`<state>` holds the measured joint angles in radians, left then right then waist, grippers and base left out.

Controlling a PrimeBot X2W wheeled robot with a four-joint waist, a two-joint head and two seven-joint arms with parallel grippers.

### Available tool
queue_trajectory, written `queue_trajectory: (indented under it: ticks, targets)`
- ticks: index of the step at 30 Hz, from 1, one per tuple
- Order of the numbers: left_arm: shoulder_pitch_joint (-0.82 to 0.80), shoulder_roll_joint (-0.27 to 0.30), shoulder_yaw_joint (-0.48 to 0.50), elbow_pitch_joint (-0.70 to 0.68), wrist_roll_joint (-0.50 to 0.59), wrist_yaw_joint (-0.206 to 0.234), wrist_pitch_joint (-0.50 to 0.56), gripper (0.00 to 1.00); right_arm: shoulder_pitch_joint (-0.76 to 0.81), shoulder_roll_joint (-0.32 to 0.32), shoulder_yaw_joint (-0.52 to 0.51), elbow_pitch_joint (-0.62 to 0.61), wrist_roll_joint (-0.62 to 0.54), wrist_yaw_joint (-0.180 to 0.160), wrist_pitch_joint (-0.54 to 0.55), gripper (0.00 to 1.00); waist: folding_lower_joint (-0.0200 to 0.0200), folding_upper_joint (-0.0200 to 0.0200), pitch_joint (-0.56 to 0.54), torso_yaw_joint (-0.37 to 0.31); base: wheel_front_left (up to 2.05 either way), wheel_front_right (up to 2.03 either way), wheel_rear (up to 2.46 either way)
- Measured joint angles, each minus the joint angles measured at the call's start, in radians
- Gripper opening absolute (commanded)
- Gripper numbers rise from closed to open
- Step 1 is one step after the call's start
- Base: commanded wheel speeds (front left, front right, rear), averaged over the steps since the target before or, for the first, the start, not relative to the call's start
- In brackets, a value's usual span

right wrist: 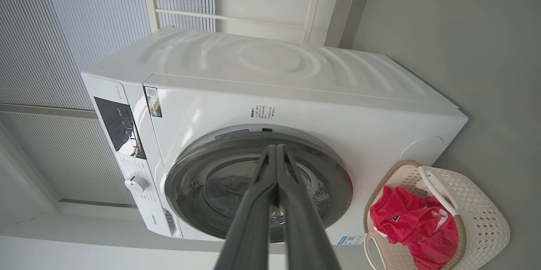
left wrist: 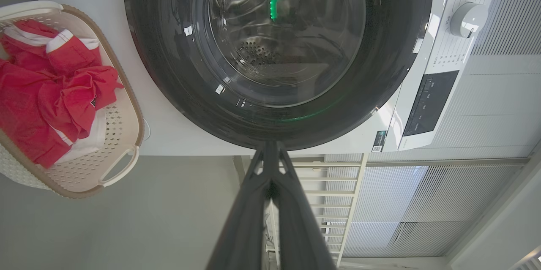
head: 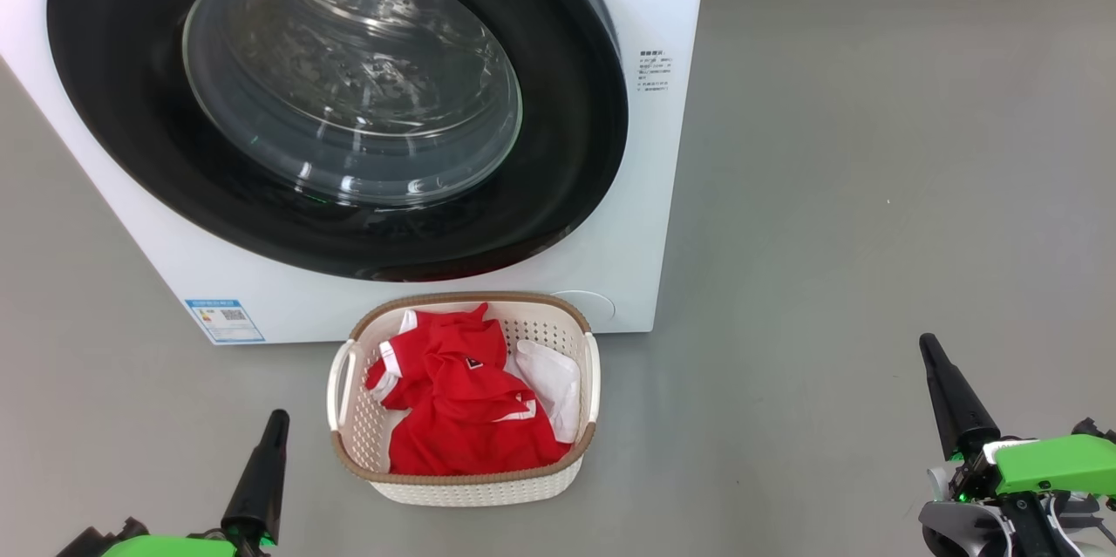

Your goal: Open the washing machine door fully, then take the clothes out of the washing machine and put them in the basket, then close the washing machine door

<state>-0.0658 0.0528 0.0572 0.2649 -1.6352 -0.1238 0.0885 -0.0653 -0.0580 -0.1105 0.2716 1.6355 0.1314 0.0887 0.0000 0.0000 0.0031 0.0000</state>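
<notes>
Left gripper [head: 275, 422] and right gripper [head: 929, 349] nearest, both pinched closed, holding nothing; just ahead, basket [head: 462, 478] holds the clothes [head: 462, 404]; behind it, washing machine door [head: 567, 147] flush against washing machine [head: 671, 16]; drum looks empty; task appears done.

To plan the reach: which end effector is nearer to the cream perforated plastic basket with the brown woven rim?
Left. The left end effector is close beside the basket, on its left; the right end effector is far off on its right.
</notes>
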Motion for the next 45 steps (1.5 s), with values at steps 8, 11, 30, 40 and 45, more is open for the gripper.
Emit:
queue_trajectory:
  ticks: [8,11,30,40,45]
  targets:
    - [0.000,-0.001,0.002,0.000,0.002,0.000,0.007,0.00,0.000,0.001,-0.002,0.000,0.000,0.000,0.001,0.00,0.0000,0.0000,0.000,0.000,0.00,0.00,0.00]
    - [0.000,-0.001,0.002,0.000,0.005,0.000,0.007,0.00,0.000,0.001,-0.002,0.000,-0.002,0.000,0.001,0.00,0.0000,0.0000,0.000,0.000,0.00,0.00,0.00]
    - [0.000,-0.004,0.006,0.000,0.006,0.000,0.008,0.00,0.000,0.003,-0.006,0.000,-0.008,0.000,0.008,0.00,0.0000,0.0000,0.000,0.000,0.00,0.00,0.00]
    - [0.000,-0.004,0.007,0.000,0.007,0.000,0.008,0.00,0.000,0.005,-0.007,0.000,-0.009,0.000,0.009,0.00,0.0000,0.0000,0.000,0.000,0.00,0.00,0.00]
    - [0.000,-0.004,0.008,0.000,0.007,0.000,0.008,0.00,0.000,0.005,-0.007,0.000,-0.011,0.000,0.009,0.00,0.0000,0.0000,0.000,0.000,0.00,0.00,0.00]
